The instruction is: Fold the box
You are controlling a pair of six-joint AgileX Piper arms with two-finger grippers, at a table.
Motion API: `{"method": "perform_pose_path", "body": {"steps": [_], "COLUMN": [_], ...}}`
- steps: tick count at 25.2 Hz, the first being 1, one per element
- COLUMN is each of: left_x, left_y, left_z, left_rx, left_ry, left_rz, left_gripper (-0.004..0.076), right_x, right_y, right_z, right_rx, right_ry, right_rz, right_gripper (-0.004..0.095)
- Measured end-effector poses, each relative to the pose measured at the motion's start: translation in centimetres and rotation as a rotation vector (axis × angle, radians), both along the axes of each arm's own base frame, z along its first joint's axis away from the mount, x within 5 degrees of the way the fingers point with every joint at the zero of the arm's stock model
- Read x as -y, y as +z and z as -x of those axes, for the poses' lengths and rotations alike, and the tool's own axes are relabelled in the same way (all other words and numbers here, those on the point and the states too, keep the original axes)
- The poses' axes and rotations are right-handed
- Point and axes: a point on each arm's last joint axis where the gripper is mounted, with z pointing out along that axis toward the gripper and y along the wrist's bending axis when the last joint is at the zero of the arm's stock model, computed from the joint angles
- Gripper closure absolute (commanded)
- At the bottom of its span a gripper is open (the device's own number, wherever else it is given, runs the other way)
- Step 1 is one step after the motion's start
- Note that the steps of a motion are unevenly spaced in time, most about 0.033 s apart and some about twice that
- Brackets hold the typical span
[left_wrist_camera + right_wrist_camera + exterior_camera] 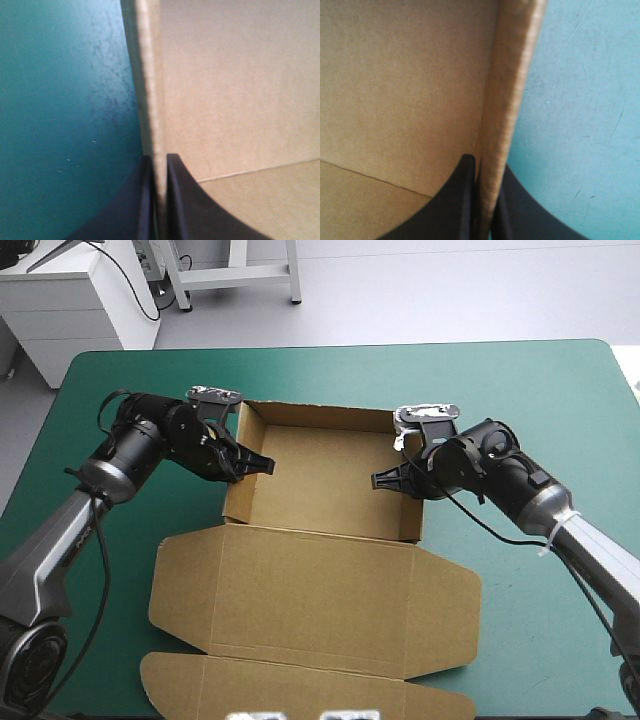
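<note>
**A:** Quick one, where's the box?

**B:** I see the brown cut-board box (pixel 320 485) mid-table. The tray part, walls raised, sits toward the far edge. The flat lid panel (pixel 320 590) lies toward me, and its rounded tuck flap (pixel 300 690) reaches the near edge.

**A:** Grippers?

**B:** My left gripper (pixel 262 463), black fin-shaped fingers, is clamped on the tray's left side wall (pixel 240 465). In its wrist view the left gripper (pixel 159 161) has one finger inside the tray and one outside over the cover. The board edge (pixel 149 75) is pinched between them with almost no gap. My right gripper (pixel 381 480) mirrors that on the right side wall (pixel 412 515). Its wrist view shows the right gripper (pixel 487 167) with the wall (pixel 512 75) squeezed between the fingers the same way.

**A:** Surface, room?

**B:** The teal-green table cover (pixel 560 410) lies smooth, with faint scuffs and scratches in both wrist views. Beyond the far-left corner there's a white boxy cabinet (pixel 70 300). Next to it the pale metal frame legs (pixel 240 275) stand on a light grey floor (pixel 450 290).
</note>
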Motion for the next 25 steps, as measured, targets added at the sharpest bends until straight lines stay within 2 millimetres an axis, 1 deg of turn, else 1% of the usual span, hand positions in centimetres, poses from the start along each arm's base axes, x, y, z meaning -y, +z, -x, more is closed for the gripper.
{"method": "perform_pose_path", "body": {"steps": [3, 5, 6, 8, 13, 16, 20, 22, 25], "left_x": [1.1, 1.5, 1.6, 1.8, 2.0, 2.1, 2.0, 2.0, 2.1], "left_y": [-2.3, -3.5, -3.7, -4.1, -5.1, -5.5, -5.6, -5.6, -5.6], "left_z": [-0.8, -1.3, -1.5, -2.0, -2.8, -3.1, -3.1, -3.1, -3.1], "left_rx": [-0.073, -0.114, -0.116, -0.122, -0.125, -0.127, -0.121, -0.118, -0.115], "left_ry": [0.008, 0.019, 0.031, 0.042, 0.052, 0.052, 0.017, 0.005, -0.009], "left_rz": [-0.053, -0.053, -0.048, -0.047, -0.055, -0.065, -0.082, -0.086, -0.087], "left_gripper": [0.0732, 0.0732, 0.0732, 0.0732, 0.0732, 0.0732, 0.0732, 0.0731, 0.0731], "right_x": [0.0, 0.4, 0.7, 1.1, 0.9, 0.6, 0.5, 0.4, 0.4], "right_y": [-1.5, -2.8, -3.5, -3.8, -3.9, -3.4, -2.6, -2.7, -3.2], "right_z": [-0.8, -1.8, -2.4, -3.5, -5.3, -6.0, -6.6, -6.7, -6.9], "right_rx": [-0.056, -0.106, -0.129, -0.16, -0.225, -0.234, -0.232, -0.242, -0.268], "right_ry": [-0.018, -0.038, -0.047, -0.052, -0.046, -0.038, -0.033, -0.032, -0.03], "right_rz": [0.02, 0.019, 0.006, -0.019, 0.006, 0.018, 0.029, 0.04, 0.061], "right_gripper": [0.0909, 0.0909, 0.0908, 0.0908, 0.0908, 0.0903, 0.0892, 0.0863, 0.0732]}}
